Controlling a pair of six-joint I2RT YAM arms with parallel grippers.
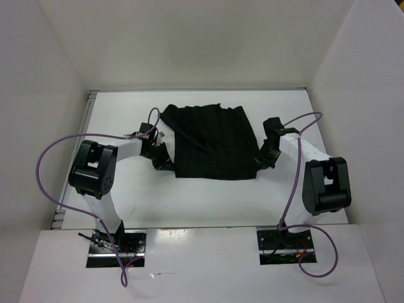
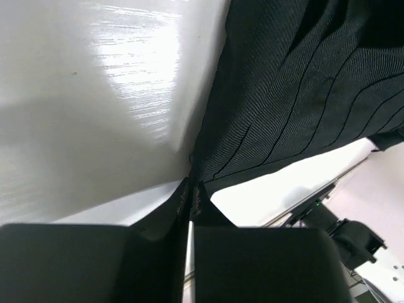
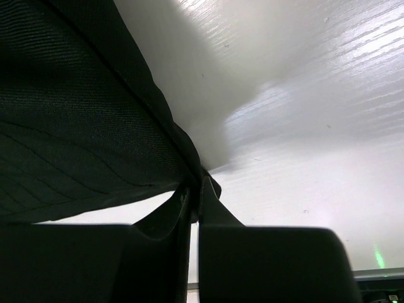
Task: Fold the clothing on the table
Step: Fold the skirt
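The clothing [image 1: 213, 142], a black ribbed garment, lies spread on the white table [image 1: 189, 202] between the two arms. My left gripper [image 1: 166, 165] sits at its near left corner. In the left wrist view the left gripper [image 2: 192, 184] is shut on the clothing [image 2: 297, 88], pinching that corner. My right gripper [image 1: 259, 164] is at the near right corner. In the right wrist view the right gripper [image 3: 197, 182] is shut on the clothing [image 3: 69, 126], whose edge hangs lifted off the table [image 3: 303, 113].
White walls [image 1: 38, 95] enclose the table on the left, back and right. A metal rail [image 1: 88, 107] runs along the left edge. Purple cables [image 1: 50, 164] loop from both arms. The arm bases [image 1: 117, 243] stand at the near edge.
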